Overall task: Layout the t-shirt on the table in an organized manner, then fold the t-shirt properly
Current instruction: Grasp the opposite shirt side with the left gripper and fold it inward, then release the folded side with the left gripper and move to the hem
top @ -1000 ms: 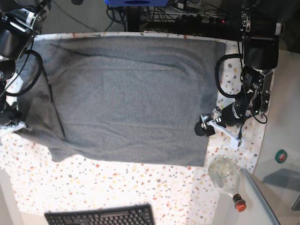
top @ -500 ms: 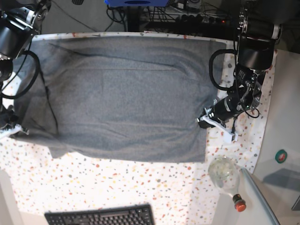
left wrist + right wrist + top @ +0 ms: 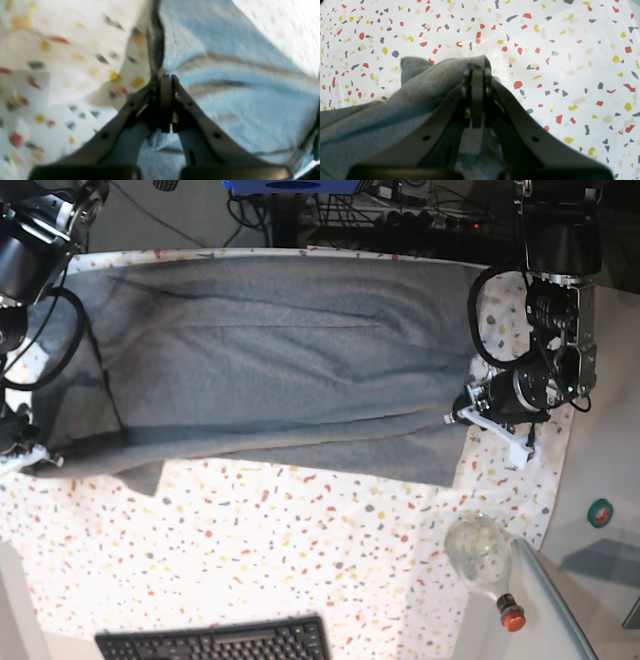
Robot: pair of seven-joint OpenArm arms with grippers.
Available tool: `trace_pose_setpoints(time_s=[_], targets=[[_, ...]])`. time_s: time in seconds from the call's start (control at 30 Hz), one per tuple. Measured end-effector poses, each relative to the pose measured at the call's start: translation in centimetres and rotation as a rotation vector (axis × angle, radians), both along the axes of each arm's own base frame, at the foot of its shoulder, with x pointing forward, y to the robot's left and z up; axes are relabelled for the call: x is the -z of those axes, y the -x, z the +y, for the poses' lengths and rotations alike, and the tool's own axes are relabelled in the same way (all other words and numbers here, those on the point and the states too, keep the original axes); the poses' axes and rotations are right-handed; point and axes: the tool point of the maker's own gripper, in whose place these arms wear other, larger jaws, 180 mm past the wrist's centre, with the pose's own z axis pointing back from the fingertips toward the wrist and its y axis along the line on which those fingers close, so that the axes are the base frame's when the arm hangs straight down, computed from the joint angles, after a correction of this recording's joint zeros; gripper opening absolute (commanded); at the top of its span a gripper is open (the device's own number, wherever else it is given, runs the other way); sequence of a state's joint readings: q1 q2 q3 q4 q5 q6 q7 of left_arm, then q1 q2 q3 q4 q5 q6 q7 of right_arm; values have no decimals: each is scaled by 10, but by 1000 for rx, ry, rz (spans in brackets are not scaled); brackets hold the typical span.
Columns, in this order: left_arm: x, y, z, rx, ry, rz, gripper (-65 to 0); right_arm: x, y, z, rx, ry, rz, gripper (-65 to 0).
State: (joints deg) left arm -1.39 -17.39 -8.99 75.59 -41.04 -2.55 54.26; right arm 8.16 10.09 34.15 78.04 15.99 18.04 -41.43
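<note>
My grey t-shirt (image 3: pixel 270 360) lies spread across the upper half of the frame on the speckled table (image 3: pixel 300 560), its near edge lifted, folds running sideways.

The near half of the bench (image 3: pixel 300 550) lies bare between the t-shirt (image 3: pixel 280 360) and the keyboard (image 3: pixel 215 642) at the near edge; a glass bottle (image 3: pixel 480 555) stands near right. The shirt covers the far half.

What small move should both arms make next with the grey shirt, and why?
Probably carry on lifting the near hem toward the far edge. The left claw and right claw are each shut on a corner of the heather-grey cotton t-shirt, its hem raised off the speckled terrazzo-cloth table.
</note>
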Motion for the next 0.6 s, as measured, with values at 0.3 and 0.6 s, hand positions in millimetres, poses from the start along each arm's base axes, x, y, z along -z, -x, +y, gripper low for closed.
trace_pose_setpoints(time_s=[0.3, 0.6], targets=[[0, 37, 16, -73, 18, 30, -581, 0, 0, 0, 0, -1, 1, -650], [-20, 44, 21, -59, -24, -20, -64, 0, 0, 0, 0, 0, 0, -650]])
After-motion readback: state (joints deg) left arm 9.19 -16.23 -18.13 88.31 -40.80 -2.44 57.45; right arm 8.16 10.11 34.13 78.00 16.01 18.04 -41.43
